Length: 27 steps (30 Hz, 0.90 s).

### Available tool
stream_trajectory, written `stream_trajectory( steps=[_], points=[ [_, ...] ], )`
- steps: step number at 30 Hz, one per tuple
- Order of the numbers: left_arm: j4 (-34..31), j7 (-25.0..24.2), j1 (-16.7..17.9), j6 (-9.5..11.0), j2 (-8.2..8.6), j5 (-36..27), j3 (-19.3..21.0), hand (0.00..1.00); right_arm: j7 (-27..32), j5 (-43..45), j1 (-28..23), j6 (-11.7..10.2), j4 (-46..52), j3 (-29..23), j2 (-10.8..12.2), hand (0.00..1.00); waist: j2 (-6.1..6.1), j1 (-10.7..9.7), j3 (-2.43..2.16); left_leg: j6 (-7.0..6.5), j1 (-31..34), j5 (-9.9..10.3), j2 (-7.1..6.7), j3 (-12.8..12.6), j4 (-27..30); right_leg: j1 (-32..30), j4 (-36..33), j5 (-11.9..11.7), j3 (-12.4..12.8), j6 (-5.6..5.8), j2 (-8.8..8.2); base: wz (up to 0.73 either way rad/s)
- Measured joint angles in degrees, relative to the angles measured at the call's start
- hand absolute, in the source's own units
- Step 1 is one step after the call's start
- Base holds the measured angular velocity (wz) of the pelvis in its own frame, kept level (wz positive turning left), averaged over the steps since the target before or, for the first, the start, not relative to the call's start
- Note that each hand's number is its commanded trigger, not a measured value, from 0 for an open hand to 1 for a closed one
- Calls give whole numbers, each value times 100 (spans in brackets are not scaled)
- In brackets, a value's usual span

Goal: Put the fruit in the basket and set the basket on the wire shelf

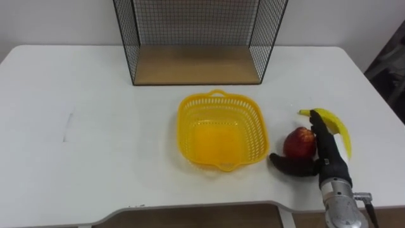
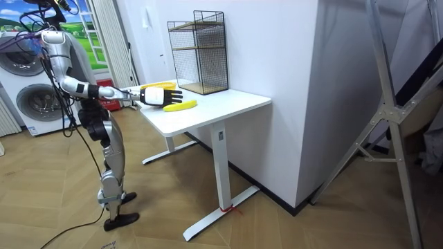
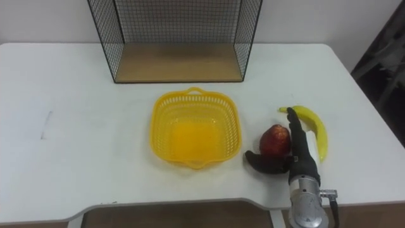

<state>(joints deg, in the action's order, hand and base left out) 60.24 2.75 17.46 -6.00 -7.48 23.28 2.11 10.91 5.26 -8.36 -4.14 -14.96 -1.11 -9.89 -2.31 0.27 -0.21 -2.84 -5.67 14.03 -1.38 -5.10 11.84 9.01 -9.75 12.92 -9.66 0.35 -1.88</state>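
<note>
**right robot hand [image 1: 328, 158] set around the apple [image 1: 300, 142], basket [image 1: 218, 97] empty**

hand lies on the worktop [image 1: 95, 126], right of the yellow basket. fingers [image 1: 318, 130] are straight, slotted between the red apple and the banana [image 1: 335, 123] against the apple's right side. thumb is spread wide, hooked across its near side. reads as a cradle set for a squeeze, not clamped. both fruits sit on the worktop, the apple near the basket, so it's a short carry. wire shelf [image 1: 196, 63] stands behind the basket, open front facing the robot, bottom board bare.
</note>
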Motion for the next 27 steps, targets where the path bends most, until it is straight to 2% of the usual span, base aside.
stream_trajectory(
  steps=[2,3,4,5,11,15,27],
  points=[
    [0,1,-3,-7,1,0,0,0,-3,9,0,0,-2,0,0,0,6,-4,-3,0,0,0,1,0,0,3,0,0,-3,0,0,0],
    [0,3,-6,-17,1,0,0,0,-6,35,0,0,-4,-1,0,20,9,-3,-5,0,0,0,2,1,0,4,0,0,-5,0,1,0],
    [-2,4,-7,-23,1,0,-1,0,-10,60,0,0,-9,-1,0,85,10,-4,-6,0,0,0,2,1,1,5,-1,0,-6,0,1,0],
    [-6,4,-8,-31,1,0,-1,0,-22,99,0,0,-14,-2,0,100,11,-5,-6,0,0,0,3,2,2,6,-2,0,-8,0,1,0],
    [-13,4,-10,-44,1,0,-1,0,40,208,55,1,-53,-55,-27,100,7,-12,-8,0,1,0,3,3,7,7,-3,0,-9,0,1,0],
    [-49,9,-16,-47,1,0,-1,0,103,210,100,-2,-121,-147,-155,100,2,-13,-11,1,-1,0,8,3,6,7,-2,0,-9,0,6,0],
    [-94,36,-19,-107,1,0,-2,0,140,211,159,1,-213,-245,-152,100,-28,-10,-15,3,-2,1,10,2,4,7,-1,0,-3,0,7,0]
  ],
)
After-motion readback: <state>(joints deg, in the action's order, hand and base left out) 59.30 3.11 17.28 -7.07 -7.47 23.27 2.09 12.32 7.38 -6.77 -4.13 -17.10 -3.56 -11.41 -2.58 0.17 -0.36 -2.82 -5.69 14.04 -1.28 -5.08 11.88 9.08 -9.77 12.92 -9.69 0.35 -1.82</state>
